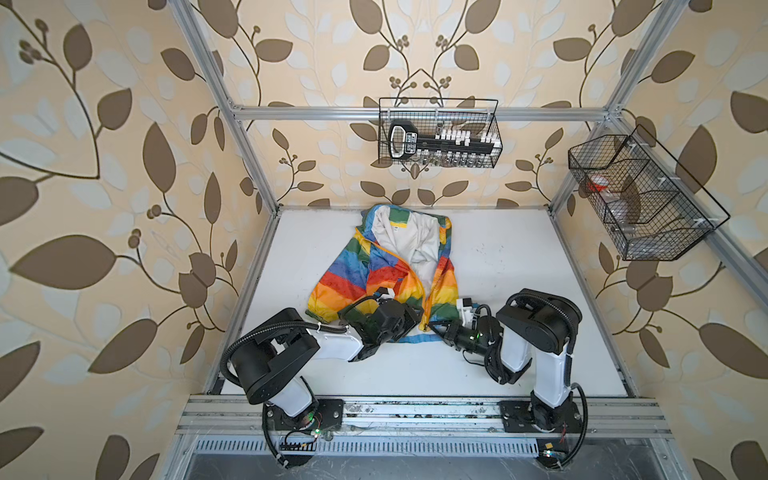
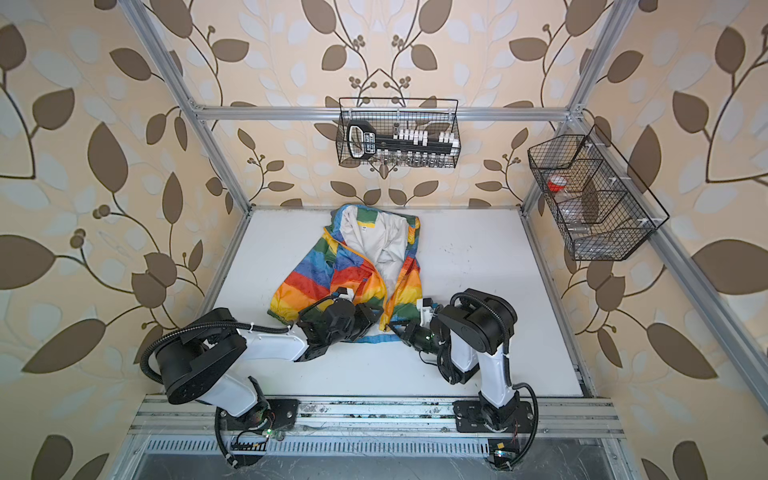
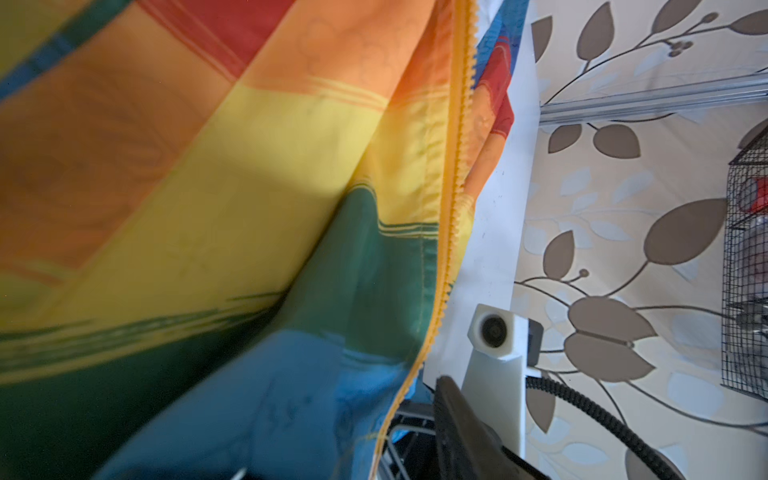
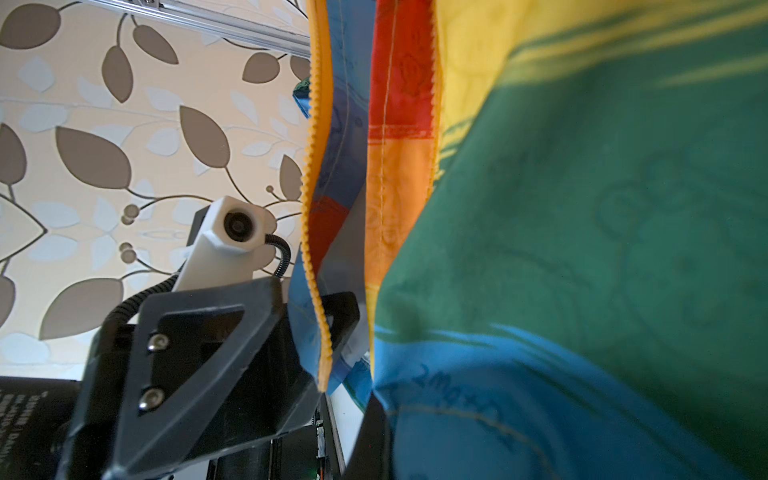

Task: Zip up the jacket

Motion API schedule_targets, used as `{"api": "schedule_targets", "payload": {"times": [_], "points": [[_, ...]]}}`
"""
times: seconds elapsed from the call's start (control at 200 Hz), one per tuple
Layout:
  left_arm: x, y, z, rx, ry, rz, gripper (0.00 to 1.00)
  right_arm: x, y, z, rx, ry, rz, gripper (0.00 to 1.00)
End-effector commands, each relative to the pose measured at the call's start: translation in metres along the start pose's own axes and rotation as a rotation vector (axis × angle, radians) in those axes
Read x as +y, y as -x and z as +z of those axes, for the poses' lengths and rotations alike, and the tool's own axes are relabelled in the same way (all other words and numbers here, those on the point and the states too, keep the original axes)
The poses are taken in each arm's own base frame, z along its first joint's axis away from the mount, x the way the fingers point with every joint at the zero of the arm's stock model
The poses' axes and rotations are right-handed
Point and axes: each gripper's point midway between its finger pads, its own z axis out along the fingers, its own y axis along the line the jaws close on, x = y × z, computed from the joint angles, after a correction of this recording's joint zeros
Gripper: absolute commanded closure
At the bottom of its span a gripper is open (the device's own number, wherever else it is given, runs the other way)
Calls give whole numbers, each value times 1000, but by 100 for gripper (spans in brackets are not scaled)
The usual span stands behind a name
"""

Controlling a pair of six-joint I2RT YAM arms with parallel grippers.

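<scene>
Presently logged: zipping, opening stage; nothing joined yet.

Jacket [image 1: 386, 266]: lies on the table [image 1: 540, 270], about its middle, with the hood toward the table's far edge and the hem toward its near edge. The front is spread open and the off-white lining shows. Both zipper halves are apart along their whole visible length.

Zipper [image 3: 453, 166]: orange-yellow teeth. In the right wrist view one half hangs free at its lower end. No slider can be made out in any view.

Right gripper [image 1: 433, 326]: over the table's near middle, closed, pinching the hem corner of the front panel on its own side.

Left gripper [image 4: 309, 301]: beside it, also over the table's near middle. Its fingers [image 4: 187, 353] stand one on each side of the other panel's zipper edge with a modest gap between them. Whether they already clamp the cloth cannot be told.

Step in hand (judged): getting hold of both lower zipper ends, ahead of mating them.

Next move calls for (judged): a firm pinch by the left gripper close to the zipper's end, then the two ends brought level and touching, then the pin seated before any pull toward the hood. The thin cloth is likely to slip or bunch, so hem tension matters.
</scene>
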Motion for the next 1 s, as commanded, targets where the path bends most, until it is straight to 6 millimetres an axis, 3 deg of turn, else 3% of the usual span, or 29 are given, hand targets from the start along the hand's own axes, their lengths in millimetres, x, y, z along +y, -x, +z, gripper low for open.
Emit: {"api": "schedule_targets", "payload": {"times": [0.0, 0.305, 0.77, 0.995], "points": [[-12, -5, 5, 24, -22, 31, 59, -13, -9, 0, 13, -33, 4, 100], [-6, -2, 6, 8, -3, 25, 68, -11, -8, 0, 15, -25, 2, 100], [-19, -7, 10, 32, -88, 43, 74, -10, -8, 1, 16, -22, 7, 100], [-22, -9, 14, 40, -114, 27, 84, -10, -9, 0, 18, -24, 7, 100]]}}
